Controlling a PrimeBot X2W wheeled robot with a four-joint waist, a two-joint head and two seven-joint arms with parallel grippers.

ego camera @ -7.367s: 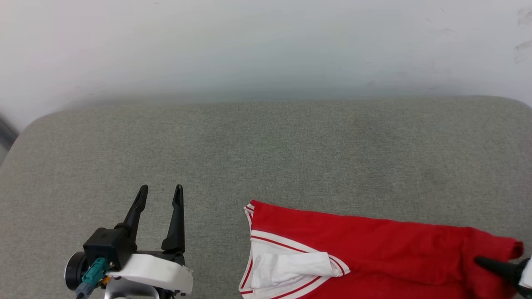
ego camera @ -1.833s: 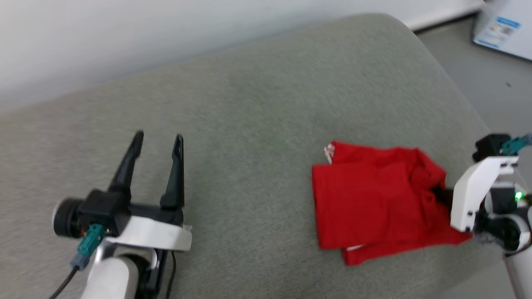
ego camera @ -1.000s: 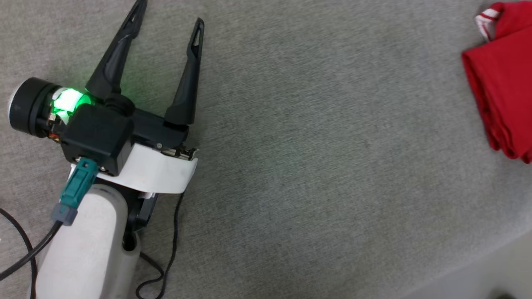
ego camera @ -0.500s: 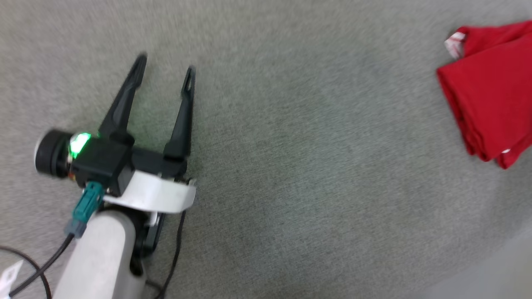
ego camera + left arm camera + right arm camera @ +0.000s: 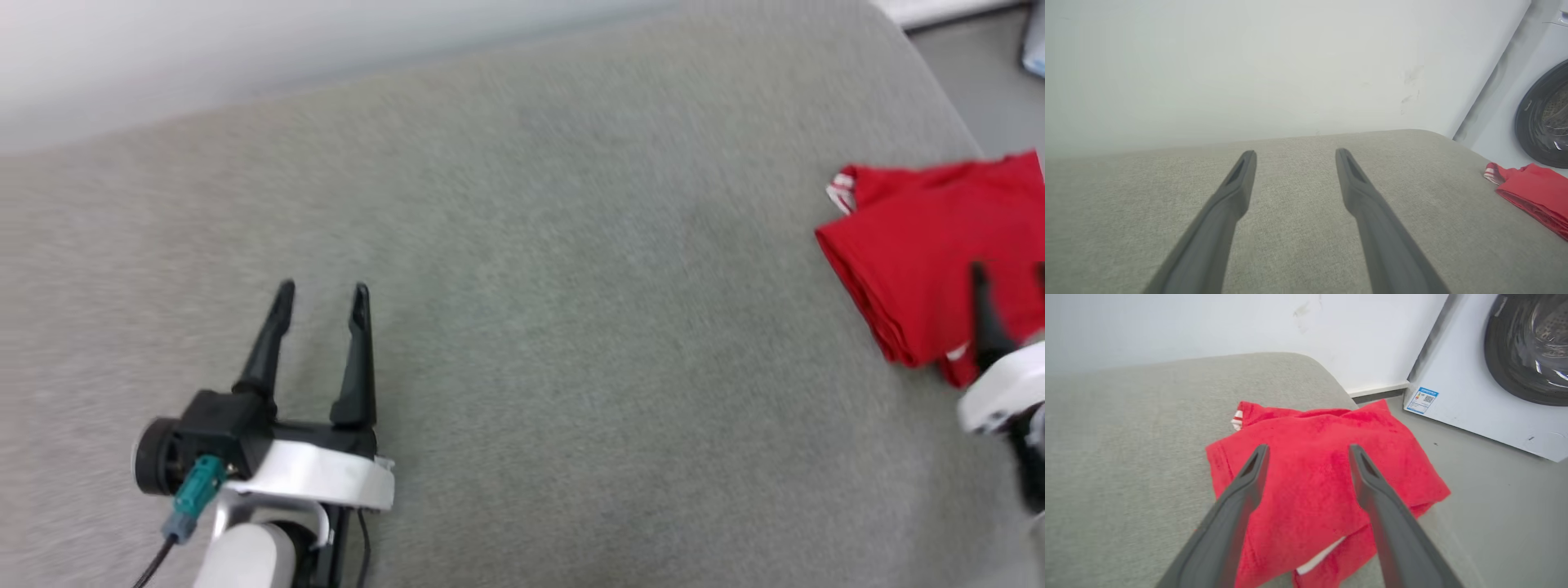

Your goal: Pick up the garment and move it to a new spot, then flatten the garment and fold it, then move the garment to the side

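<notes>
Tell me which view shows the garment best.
The right wrist view: the garment lies close, almost whole, partly behind the right gripper. The head view crops it at the right edge; the left wrist view shows a distant part.

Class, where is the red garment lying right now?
Head view, far right: the garment lies on the grey cushion's right end, by the right gripper.

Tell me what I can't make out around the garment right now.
- Garment: head view, right edge cuts off its right part; motion blur softens the folds.
- Right end effector: head view, one finger cut by the right edge.
- Garment's lower layers: right wrist view, covered by the top fold.
- Washer label: text too small.
</notes>
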